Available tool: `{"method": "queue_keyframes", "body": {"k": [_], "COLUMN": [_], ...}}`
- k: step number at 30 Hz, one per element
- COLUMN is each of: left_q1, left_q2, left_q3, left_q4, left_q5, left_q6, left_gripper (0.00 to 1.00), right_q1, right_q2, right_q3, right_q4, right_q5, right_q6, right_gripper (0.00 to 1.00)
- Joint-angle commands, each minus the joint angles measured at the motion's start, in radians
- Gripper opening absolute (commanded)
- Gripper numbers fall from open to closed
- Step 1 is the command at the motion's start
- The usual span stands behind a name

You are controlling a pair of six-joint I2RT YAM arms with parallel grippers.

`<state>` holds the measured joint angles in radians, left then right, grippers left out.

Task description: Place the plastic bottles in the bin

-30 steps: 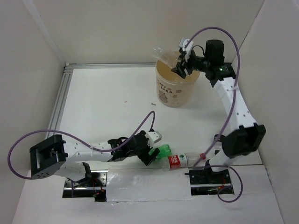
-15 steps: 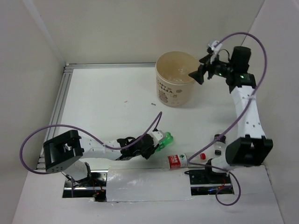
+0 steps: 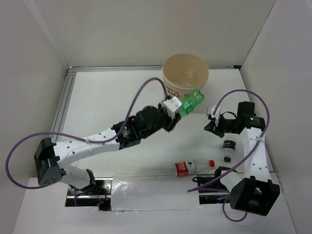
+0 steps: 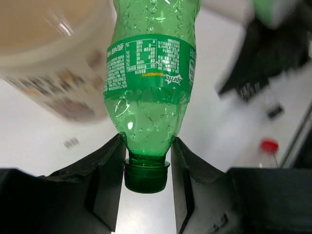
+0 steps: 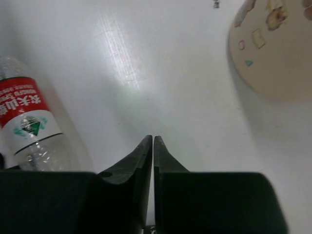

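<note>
My left gripper (image 3: 176, 113) (image 4: 146, 146) is shut on the neck of a green plastic bottle (image 3: 191, 102) (image 4: 151, 78). It holds the bottle in the air against the near side of the beige bin (image 3: 185, 78) (image 4: 44, 58), just below the rim. A clear bottle with a red cap and a red-white label (image 3: 194, 166) (image 5: 27, 122) lies on the table near the front. My right gripper (image 3: 208, 126) (image 5: 153, 141) is shut and empty, low over the table to the right of the bin (image 5: 273, 53).
A small clear bottle with a black label and a black cap lies on the table beside the right arm. White walls close in the left, back and right sides. A taped strip (image 3: 151, 192) runs along the front edge.
My left arm lifted the green bottle from the front of the table up to the bin. My right gripper let a clear bottle go into the bin, swung down to the table and shut.
</note>
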<state>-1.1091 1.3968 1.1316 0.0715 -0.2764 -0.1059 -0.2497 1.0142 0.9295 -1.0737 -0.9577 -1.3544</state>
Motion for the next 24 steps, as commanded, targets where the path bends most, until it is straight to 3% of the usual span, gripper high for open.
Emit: {"method": "queue_keyframes", "body": {"k": [1,3,5,9,10,11,13,15,21,24], "left_q1": [0.081,0.133,0.181,0.241,0.252,0.271,0.285,0.298,0.307,0.298], "left_q2": [0.017,0.103,0.184,0.398,0.434,0.503,0.560,0.597,0.529,0.411], "left_q3": [0.144,0.256,0.347,0.563,0.626,0.657,0.748,0.781,0.781,0.711], "left_q4": [0.115,0.131,0.125,0.087,0.077,0.067,0.015,0.002,0.021,0.021], "left_q5": [-0.035,-0.015,-0.015,-0.059,-0.070,-0.070,-0.085,-0.095,-0.105,-0.115], "left_q6": [0.097,0.107,0.107,0.107,0.094,0.094,0.080,0.069,0.040,0.040], "left_gripper": [0.00,0.00,0.00,0.04,0.15,0.25,0.50,0.94,1.00,1.00], "right_q1": [-0.016,-0.016,-0.016,-0.016,-0.016,-0.016,-0.016,-0.016,0.042,0.203], "right_q2": [-0.019,-0.029,-0.057,-0.109,-0.120,-0.132,-0.151,-0.164,-0.164,-0.140], "right_q3": [-0.012,-0.041,-0.055,-0.055,-0.055,-0.055,-0.055,-0.055,-0.075,-0.110], "right_q4": [-0.132,-0.143,-0.143,-0.152,-0.152,-0.152,-0.152,-0.164,-0.241,-0.241], "right_q5": [-0.030,-0.030,-0.039,-0.039,-0.050,-0.050,-0.061,-0.070,-0.111,-0.111], "right_q6": [-0.124,-0.124,-0.124,-0.124,-0.124,-0.124,-0.124,-0.133,-0.244,-0.278], "right_gripper": [0.06,0.06,0.14,0.72,0.83,0.88,0.94,1.00,1.00,1.00]}}
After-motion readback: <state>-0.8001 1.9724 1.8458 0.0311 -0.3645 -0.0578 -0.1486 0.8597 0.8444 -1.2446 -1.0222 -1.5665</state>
